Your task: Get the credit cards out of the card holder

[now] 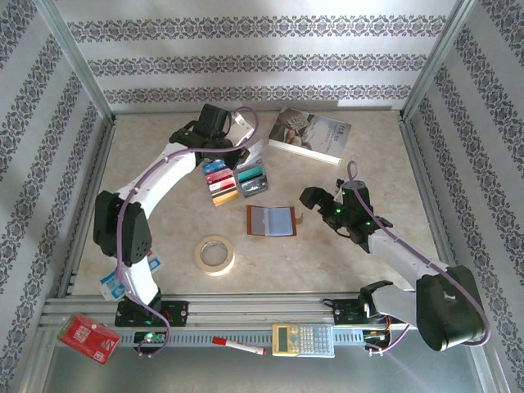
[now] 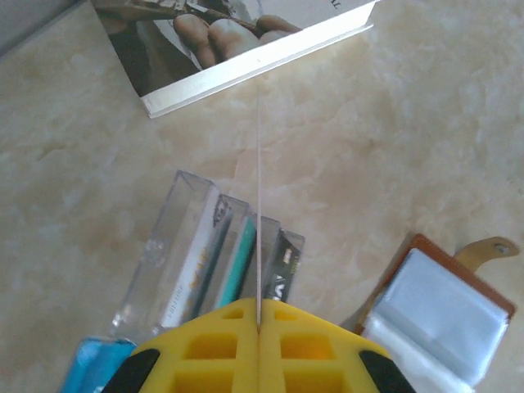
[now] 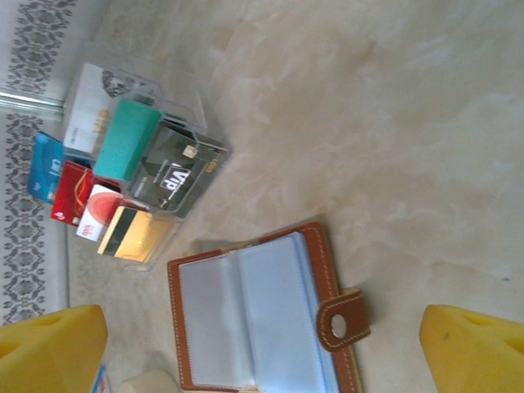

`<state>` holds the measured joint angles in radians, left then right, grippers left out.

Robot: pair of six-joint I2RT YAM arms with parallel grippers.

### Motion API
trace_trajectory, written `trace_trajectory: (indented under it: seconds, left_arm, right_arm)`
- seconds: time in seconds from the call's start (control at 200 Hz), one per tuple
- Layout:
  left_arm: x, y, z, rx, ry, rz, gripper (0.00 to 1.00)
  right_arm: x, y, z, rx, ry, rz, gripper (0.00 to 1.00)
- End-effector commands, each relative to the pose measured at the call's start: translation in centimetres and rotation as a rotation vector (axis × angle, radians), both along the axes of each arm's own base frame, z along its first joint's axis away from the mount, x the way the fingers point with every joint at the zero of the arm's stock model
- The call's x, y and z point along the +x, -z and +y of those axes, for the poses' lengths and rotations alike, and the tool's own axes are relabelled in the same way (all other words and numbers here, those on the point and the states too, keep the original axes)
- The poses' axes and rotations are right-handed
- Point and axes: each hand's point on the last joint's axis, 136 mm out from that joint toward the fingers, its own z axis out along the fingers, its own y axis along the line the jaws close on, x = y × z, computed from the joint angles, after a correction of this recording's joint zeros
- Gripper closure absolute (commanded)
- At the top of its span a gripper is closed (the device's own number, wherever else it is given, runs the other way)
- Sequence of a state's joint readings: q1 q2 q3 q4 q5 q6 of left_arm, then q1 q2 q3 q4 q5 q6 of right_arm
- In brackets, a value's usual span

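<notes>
The small brown leather card holder (image 1: 271, 220) lay open flat at mid-table, long axis running left to right. The right gripper (image 1: 319, 201), jaws wide apart, stood just off its right end. It was nearer than the left gripper (image 2: 259, 327), which was pinched on what looked like a thin pale card (image 2: 259, 164) beyond the mixed-colour plastic credit cards (image 1: 233, 182).

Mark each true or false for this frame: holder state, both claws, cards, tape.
1. The card holder lies open on the table. True.
2. The right claw grips it. False: it is open, the holder ungripped.
3. The left claw is open. False: shut on a thin card seen edge-on.
4. Credit cards lie outside the holder. True.
5. The tape roll sits on the book. False: it lies on the table, apart from it.
</notes>
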<state>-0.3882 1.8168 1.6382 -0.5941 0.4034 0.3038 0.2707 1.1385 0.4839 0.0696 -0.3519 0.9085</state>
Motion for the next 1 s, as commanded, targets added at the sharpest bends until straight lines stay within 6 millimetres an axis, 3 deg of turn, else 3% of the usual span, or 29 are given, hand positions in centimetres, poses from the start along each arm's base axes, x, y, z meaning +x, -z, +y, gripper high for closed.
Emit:
trace_trajectory:
  seconds: [0.0, 0.405, 0.644, 0.994]
  left_arm:
    - [-0.8, 1.2, 0.6, 0.087, 0.168, 0.026, 1.0]
    - [0.9, 3.2, 0.6, 0.082, 0.329, -0.012, 1.0]
    - [2.3, 5.3, 1.2, 0.137, 0.309, -0.004, 1.0]
    - [4.4, 5.9, 1.8, 0.174, 0.241, -0.062, 1.0]
  right_arm:
    - [0.0, -0.2, -0.8, -0.045, 0.019, -0.006, 0.02]
    - [0.3, -1.2, -0.8, -0.022, 0.034, -0.027, 0.02]
    - [0.2, -1.5, -0.9, -0.003, 0.051, -0.041, 0.02]
    - [0.2, -1.4, -0.7, 0.009, 0.048, -0.035, 0.02]
